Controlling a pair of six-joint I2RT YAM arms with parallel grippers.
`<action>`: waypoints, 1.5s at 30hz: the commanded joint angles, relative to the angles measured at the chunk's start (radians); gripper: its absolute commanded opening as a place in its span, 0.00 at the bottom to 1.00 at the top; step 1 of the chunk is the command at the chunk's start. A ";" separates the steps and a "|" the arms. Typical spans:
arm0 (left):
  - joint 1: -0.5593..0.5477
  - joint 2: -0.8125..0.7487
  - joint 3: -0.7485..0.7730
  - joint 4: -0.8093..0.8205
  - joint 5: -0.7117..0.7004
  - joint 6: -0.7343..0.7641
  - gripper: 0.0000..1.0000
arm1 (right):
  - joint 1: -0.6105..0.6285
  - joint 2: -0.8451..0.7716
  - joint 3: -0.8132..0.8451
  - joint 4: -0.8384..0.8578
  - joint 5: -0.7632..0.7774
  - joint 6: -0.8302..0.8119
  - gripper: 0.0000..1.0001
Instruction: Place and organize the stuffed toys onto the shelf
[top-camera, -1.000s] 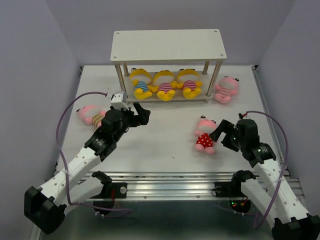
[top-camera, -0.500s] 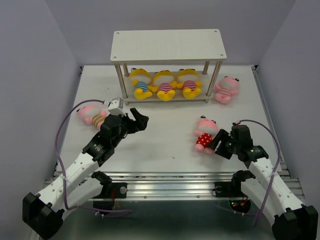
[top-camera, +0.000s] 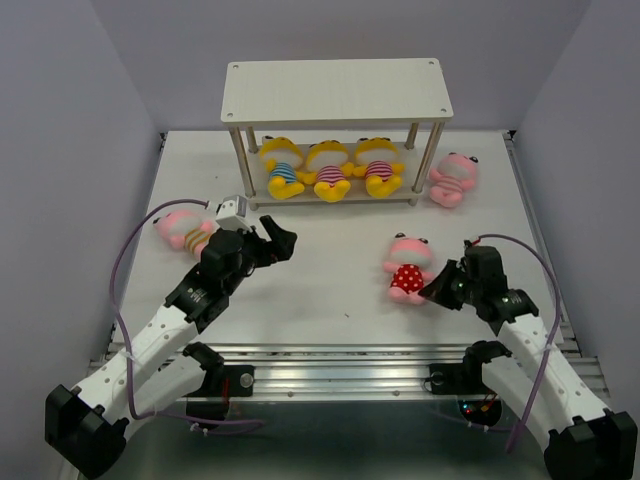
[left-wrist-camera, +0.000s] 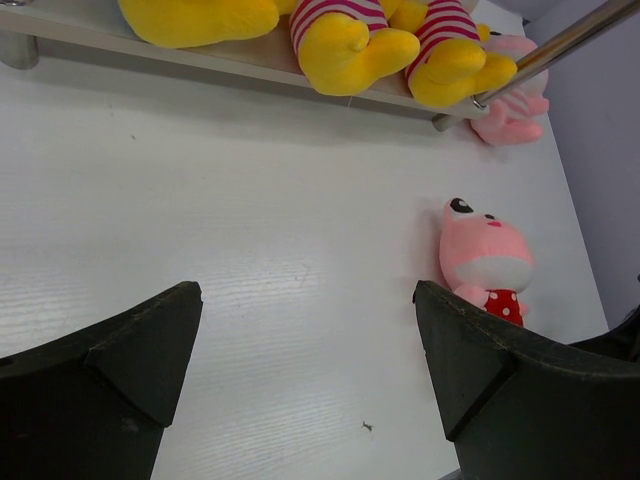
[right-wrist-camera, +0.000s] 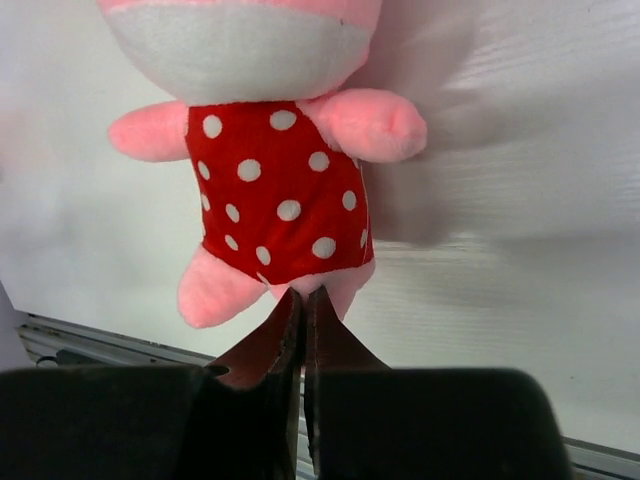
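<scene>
The shelf (top-camera: 336, 88) stands at the back, with three yellow striped stuffed toys (top-camera: 330, 172) lying on its lower board. A pink toy in red polka dots (top-camera: 408, 272) lies on its back on the table, right of centre. My right gripper (top-camera: 428, 290) is shut, and in the right wrist view its tips (right-wrist-camera: 303, 292) pinch the bottom edge of that toy (right-wrist-camera: 275, 190) between its legs. My left gripper (top-camera: 280, 238) hangs open over bare table (left-wrist-camera: 305, 295), holding nothing, with the polka-dot toy (left-wrist-camera: 485, 260) beyond its right finger.
A pink striped toy (top-camera: 452, 178) leans by the shelf's right front leg. Another pink striped toy (top-camera: 183, 228) lies at the left, close behind my left arm. The shelf's top board carries nothing. The table's metal front rail (top-camera: 330, 360) runs between the arm bases.
My right gripper dropped to the polka-dot toy and closed on its lower edge, nudging the toy slightly left. The left arm drew back a little, then stayed still and open.
</scene>
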 joint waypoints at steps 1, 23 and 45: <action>-0.006 -0.018 -0.012 0.028 -0.020 -0.005 0.99 | 0.009 -0.030 0.151 0.006 0.027 -0.100 0.01; -0.005 -0.096 -0.002 0.000 -0.069 -0.022 0.99 | 0.009 0.134 0.790 0.280 -0.337 -0.269 0.01; -0.005 -0.042 0.015 -0.003 -0.094 -0.016 0.99 | -0.024 0.829 1.431 0.312 -0.267 -0.299 0.01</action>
